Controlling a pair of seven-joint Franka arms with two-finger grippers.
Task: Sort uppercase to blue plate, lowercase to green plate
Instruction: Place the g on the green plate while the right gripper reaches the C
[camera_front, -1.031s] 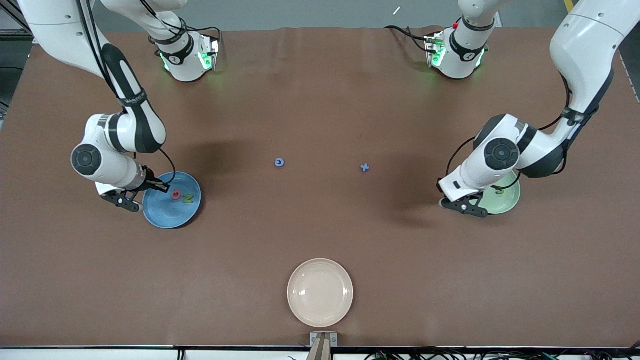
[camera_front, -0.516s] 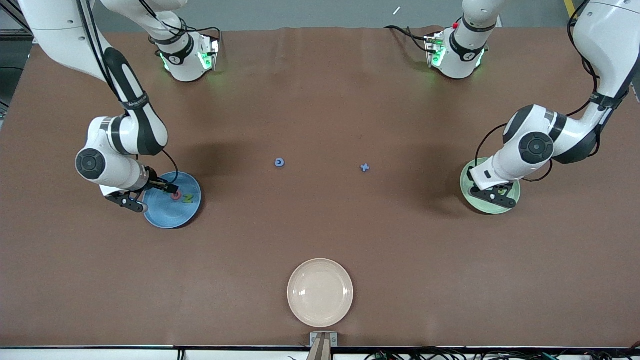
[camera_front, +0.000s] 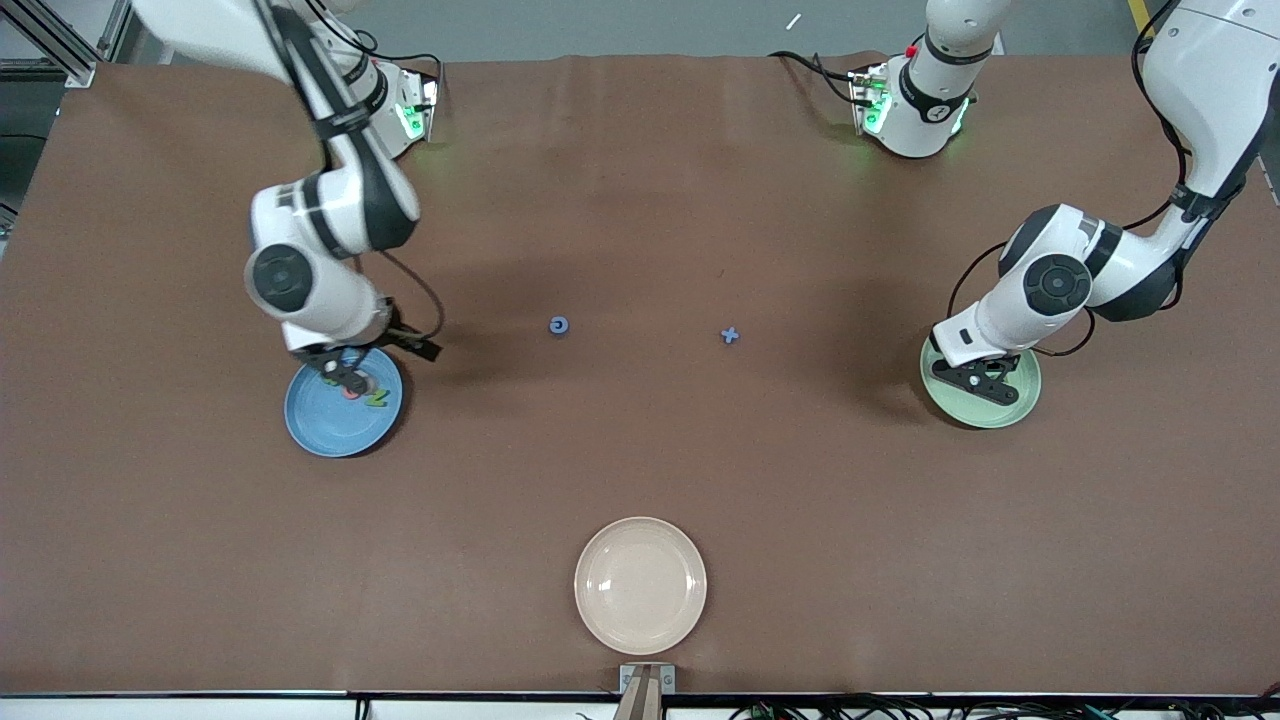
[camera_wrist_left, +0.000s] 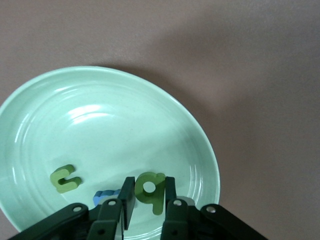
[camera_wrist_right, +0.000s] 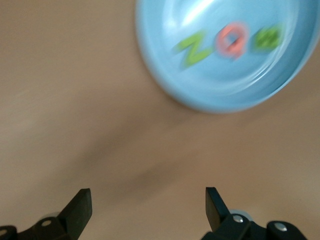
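From the front camera, my right gripper (camera_front: 345, 375) hangs over the edge of the blue plate (camera_front: 325, 425) that lies toward the arm bases, at the right arm's end of the table. My left gripper (camera_front: 985, 378) sits over the green plate (camera_front: 1015, 405) at the left arm's end. Between the two plates, bare brown table (camera_front: 640, 200) runs wide, broken only by the blue C (camera_front: 559, 325) and the blue x (camera_front: 730, 336), well apart from each other. The cream plate (camera_front: 640, 585) lies near the table edge closest to the camera.

Through my left wrist camera, my fingers (camera_wrist_left: 127, 197) are clamped on the green q (camera_wrist_left: 151, 186) low over the green plate, near its rim; the green u (camera_wrist_left: 65, 178) and the blue m (camera_wrist_left: 106, 196) lie in it.

Through my right wrist camera, my fingers (camera_wrist_right: 80, 207) stand wide apart and empty over bare table, just off the blue plate's rim; the green N (camera_wrist_right: 195, 46), the pink Q (camera_wrist_right: 231, 41) and the green B (camera_wrist_right: 265, 39) lie in it in a row.
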